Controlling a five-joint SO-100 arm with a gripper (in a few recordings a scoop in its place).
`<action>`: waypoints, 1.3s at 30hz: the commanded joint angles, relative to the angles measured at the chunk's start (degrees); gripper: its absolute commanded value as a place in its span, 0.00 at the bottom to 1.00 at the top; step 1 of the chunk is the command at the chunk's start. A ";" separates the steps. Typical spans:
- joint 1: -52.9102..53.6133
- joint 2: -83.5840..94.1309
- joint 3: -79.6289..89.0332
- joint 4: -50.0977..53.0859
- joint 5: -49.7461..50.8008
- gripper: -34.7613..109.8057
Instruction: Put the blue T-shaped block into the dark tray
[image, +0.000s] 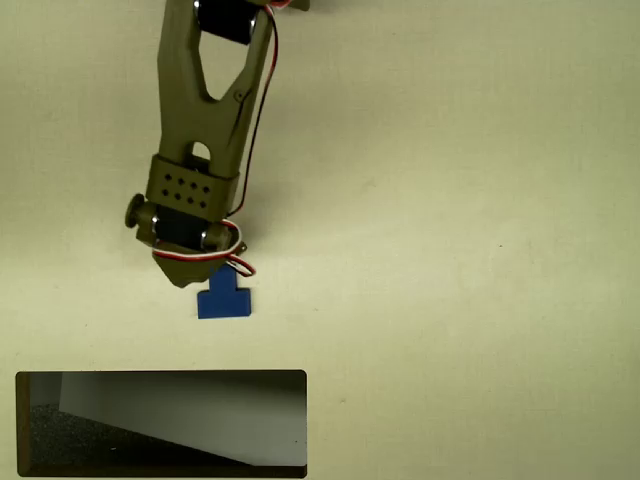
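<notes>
While we looked down in the overhead view, the tool (205, 272) sat directly over the stem end of the blue T-shaped block (225, 299); the block lay flat on the bench (450, 200), wide bar toward the dark tray (160, 376); we could not tell whether the tool gripped it; the tray, well below in the picture, held no block, only a pale slanted patch.
</notes>
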 joint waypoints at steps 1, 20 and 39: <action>-1.41 -1.76 -3.52 1.49 2.29 0.24; -7.56 -20.04 -31.46 0.26 12.92 0.24; -8.17 -48.25 -56.51 -59.85 35.33 0.24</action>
